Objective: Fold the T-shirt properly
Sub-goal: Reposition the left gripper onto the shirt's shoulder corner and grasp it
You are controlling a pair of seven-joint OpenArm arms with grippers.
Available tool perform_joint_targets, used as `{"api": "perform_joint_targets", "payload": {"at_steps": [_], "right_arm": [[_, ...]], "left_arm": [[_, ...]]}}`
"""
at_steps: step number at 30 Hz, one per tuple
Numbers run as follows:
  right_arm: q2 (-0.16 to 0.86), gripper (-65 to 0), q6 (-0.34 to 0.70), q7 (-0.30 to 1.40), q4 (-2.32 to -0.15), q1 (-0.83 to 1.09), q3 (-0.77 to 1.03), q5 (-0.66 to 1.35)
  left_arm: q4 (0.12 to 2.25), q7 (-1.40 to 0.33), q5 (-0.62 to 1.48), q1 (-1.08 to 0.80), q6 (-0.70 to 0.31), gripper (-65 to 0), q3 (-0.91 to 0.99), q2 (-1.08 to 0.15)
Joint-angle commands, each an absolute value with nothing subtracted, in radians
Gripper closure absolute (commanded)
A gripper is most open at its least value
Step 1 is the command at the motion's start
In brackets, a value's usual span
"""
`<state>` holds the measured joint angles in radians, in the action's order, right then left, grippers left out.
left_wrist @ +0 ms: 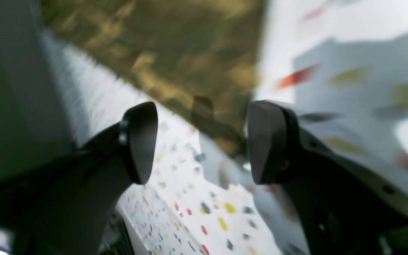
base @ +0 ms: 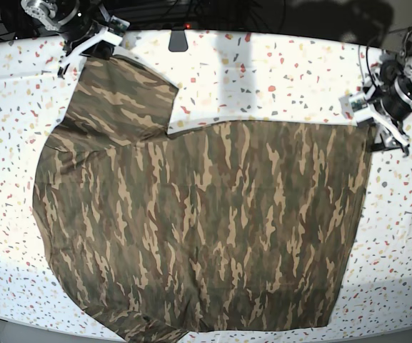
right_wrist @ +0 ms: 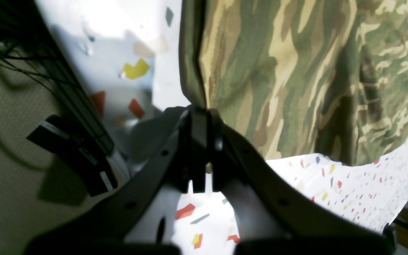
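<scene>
Right gripper (right_wrist: 201, 148) clenched on T-shirt (base: 198, 229) sleeve edge; left gripper (left_wrist: 200, 141) released beside hem corner.

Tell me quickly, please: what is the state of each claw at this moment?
Left claw: open, holding nothing.
Right claw: closed on the edge of the woodland camouflage cloth T-shirt.
</scene>
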<state>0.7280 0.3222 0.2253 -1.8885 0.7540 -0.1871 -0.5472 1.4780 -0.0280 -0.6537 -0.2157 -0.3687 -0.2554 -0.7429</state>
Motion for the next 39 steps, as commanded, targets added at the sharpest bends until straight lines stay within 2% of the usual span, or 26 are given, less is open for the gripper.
{"api": "perform_joint_targets", "payload": {"at_steps": [1, 17, 26, 31, 39], "right_arm": [[0.74, 0.0, 0.307, 0.218, -1.9, 0.759, -0.184, -0.547], [0.739, 0.0, 0.306, 0.218, -1.9, 0.759, -0.184, -0.546], [0.74, 0.0, 0.306, 0.218, -1.9, 0.76, -0.184, -0.546], [0.739, 0.0, 0.306, 0.218, -1.9, 0.759, -0.184, -0.546], [0.739, 0.0, 0.306, 0.218, -1.9, 0.76, -0.184, -0.546]], "left_arm": [[1.449, -0.051, -0.666, -0.207, -0.384, -38.1, -0.25, -0.753], [1.403, 0.024, -0.663, -0.202, -0.385, -38.0, -0.251, -0.731], [1.557, 0.025, -0.664, -0.198, -0.385, -38.0, -0.251, -0.753], [1.566, 0.019, -0.665, -0.191, -0.385, -38.0, -0.251, -0.802], [1.563, 0.016, -0.662, -0.191, -0.385, -38.0, -0.252, -0.807]]}}
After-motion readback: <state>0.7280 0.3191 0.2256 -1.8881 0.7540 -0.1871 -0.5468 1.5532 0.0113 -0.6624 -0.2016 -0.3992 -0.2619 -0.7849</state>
